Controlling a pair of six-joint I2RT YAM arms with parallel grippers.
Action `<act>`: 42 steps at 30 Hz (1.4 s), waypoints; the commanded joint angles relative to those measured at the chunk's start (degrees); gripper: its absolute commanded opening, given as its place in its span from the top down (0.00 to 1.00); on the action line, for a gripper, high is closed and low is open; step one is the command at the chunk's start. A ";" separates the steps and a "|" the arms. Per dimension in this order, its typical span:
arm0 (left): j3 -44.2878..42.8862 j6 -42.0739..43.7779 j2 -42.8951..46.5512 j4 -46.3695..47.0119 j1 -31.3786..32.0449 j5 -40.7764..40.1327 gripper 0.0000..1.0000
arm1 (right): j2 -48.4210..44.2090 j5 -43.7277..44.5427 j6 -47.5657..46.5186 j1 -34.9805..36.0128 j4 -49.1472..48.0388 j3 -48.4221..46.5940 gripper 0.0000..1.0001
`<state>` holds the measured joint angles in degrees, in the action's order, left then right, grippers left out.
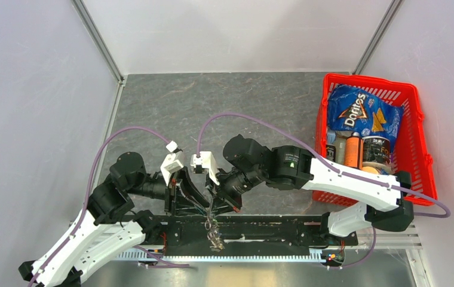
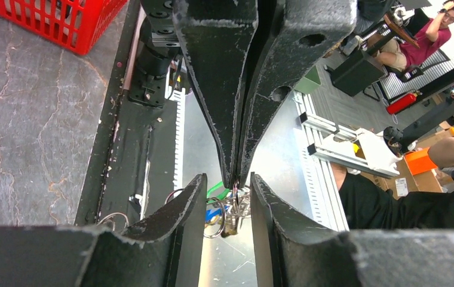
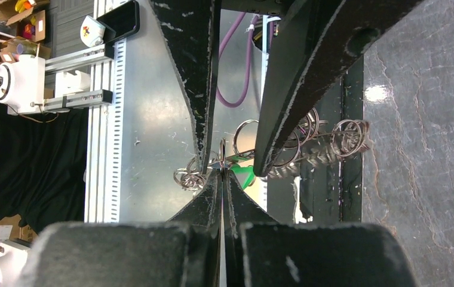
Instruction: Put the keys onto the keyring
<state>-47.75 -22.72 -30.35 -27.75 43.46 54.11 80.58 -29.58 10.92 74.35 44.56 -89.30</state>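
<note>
My two grippers meet over the table's near edge. The right gripper (image 3: pixel 221 172) is shut on a thin wire ring of the keyring bunch (image 3: pixel 317 154), which hangs below the tips (image 1: pixel 214 234). A green key head (image 3: pixel 245 177) shows just right of those tips, and between the left fingers (image 2: pixel 217 190). The left gripper (image 2: pixel 227 182) stands open with its fingers either side of the hanging rings and of the right gripper's shut fingers (image 2: pixel 221 89). From above, the left gripper (image 1: pixel 196 200) faces the right gripper (image 1: pixel 217 196). I cannot make out a black-headed key.
A red basket (image 1: pixel 417 113) with a Doritos bag (image 1: pixel 359 112) and cans stands at the right. The black base rail (image 1: pixel 272 230) and slotted metal strip run along the near edge. A small cluster of loose rings (image 3: pixel 187 177) hangs left of the right tips.
</note>
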 commanded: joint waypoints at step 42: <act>1.28 -2.64 4.62 14.75 -0.04 -3.94 0.98 | -10.94 5.59 2.28 -0.90 -9.81 3.36 0.56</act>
<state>-46.83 -21.69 -27.18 -22.55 43.46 51.83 72.82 -26.41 13.04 73.63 39.00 -87.57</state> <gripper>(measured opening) 0.029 0.432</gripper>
